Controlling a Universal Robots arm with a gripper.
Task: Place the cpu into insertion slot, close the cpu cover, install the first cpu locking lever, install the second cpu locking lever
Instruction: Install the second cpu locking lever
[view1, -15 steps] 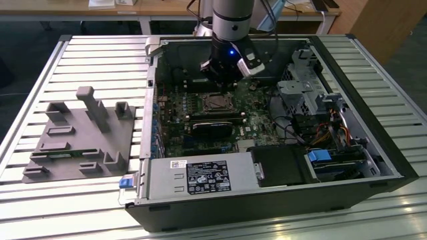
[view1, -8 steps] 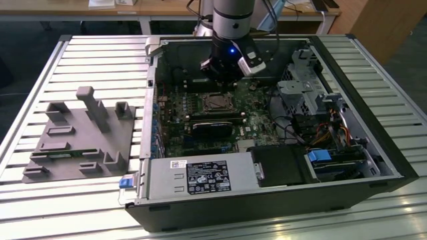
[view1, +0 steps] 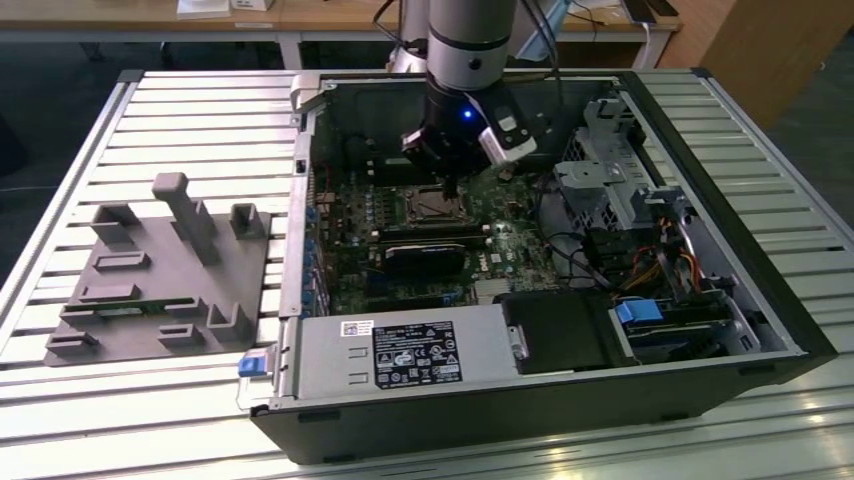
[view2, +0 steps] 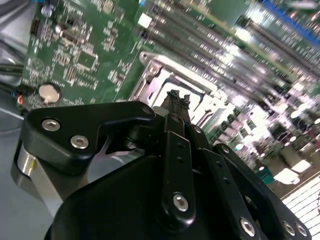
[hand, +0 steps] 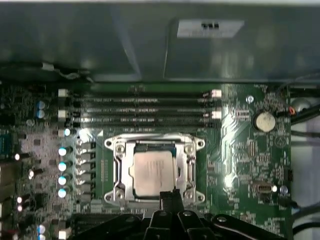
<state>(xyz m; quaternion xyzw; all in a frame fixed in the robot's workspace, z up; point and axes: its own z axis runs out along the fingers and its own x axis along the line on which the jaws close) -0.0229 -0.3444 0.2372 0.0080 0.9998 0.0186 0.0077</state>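
The cpu (hand: 153, 172), a dull silvery square, lies in the insertion slot (view1: 430, 206) on the green motherboard. The cpu cover (hand: 118, 170), a silvery frame, lies flat around the chip, and its window shows the chip's top. In the second wrist view the cover's frame (view2: 150, 75) shows past the fingertips. My gripper (hand: 169, 196) hangs just above the socket's edge, its black fingers (view2: 172, 107) pressed together with nothing between them. In the exterior view the gripper (view1: 454, 188) reaches down into the open computer case beside the socket. I can make out the locking levers.
Long memory slots (hand: 140, 107) run beside the socket, and a coin battery (hand: 263, 120) sits on the board. A black block (view1: 427, 252) lies near the socket. Drive cages (view1: 614, 170) and cables crowd the exterior view's right. A grey fixture (view1: 160, 270) stands outside the case.
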